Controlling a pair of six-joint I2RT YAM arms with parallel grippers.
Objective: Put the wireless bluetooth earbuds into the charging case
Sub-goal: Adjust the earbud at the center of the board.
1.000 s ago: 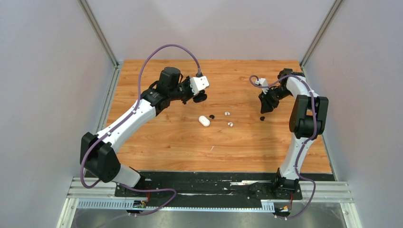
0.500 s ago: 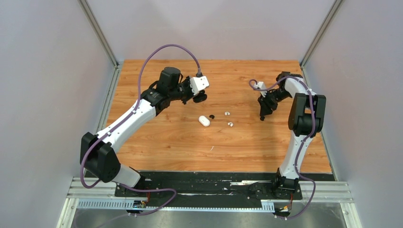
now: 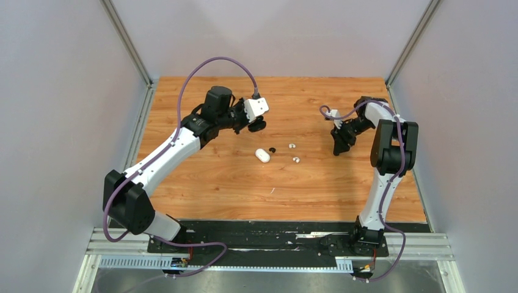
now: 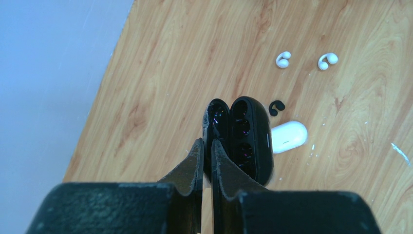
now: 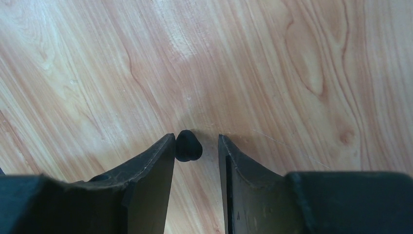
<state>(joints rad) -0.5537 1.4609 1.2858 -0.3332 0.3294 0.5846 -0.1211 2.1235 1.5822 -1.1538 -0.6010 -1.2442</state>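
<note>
On the wooden table [image 3: 214,189], a white pebble-shaped case [image 4: 289,136] lies left of two white earbuds [image 4: 282,59], a black C-shaped earbud [image 4: 276,107] between, perhaps touching the case.

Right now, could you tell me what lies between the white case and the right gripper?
A black earbud and two white earbuds lie there, clearest in the top view.

Closed white case [image 3: 262,155] lying flat. Just right of it black bud [image 3: 272,149], further right far white bud [image 3: 292,146] and near white bud [image 3: 296,160]; second black bud [image 5: 187,145] well right. Open black case [image 4: 243,139], lifted, behind it.
</note>
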